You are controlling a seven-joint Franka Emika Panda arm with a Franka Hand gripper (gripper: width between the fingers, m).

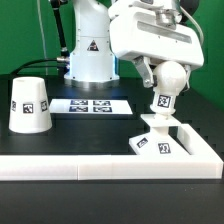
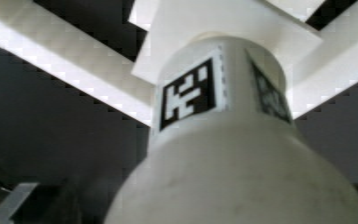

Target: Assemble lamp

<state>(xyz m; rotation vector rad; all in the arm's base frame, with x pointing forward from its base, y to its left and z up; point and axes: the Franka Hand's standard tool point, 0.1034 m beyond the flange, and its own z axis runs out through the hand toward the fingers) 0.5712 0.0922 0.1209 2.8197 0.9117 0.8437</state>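
The white lamp bulb (image 1: 172, 80) stands upright with its tagged stem (image 1: 163, 101) on the flat square base (image 1: 158, 143), which lies in the corner of the white border wall. My gripper (image 1: 165, 72) comes down from above and is shut on the bulb's round head; a dark finger (image 1: 150, 72) shows on its side. In the wrist view the bulb (image 2: 229, 170) fills the picture, with its tagged stem (image 2: 190, 90) running down to the base (image 2: 297, 32); my fingers show at the bottom corners of that view. The tapered shade (image 1: 30, 105) stands alone at the exterior view's left.
The marker board (image 1: 95, 105) lies flat on the black table between the shade and the base. The L-shaped white border wall (image 1: 100, 168) runs along the front edge and up the exterior view's right. The arm's pedestal (image 1: 90, 55) stands behind.
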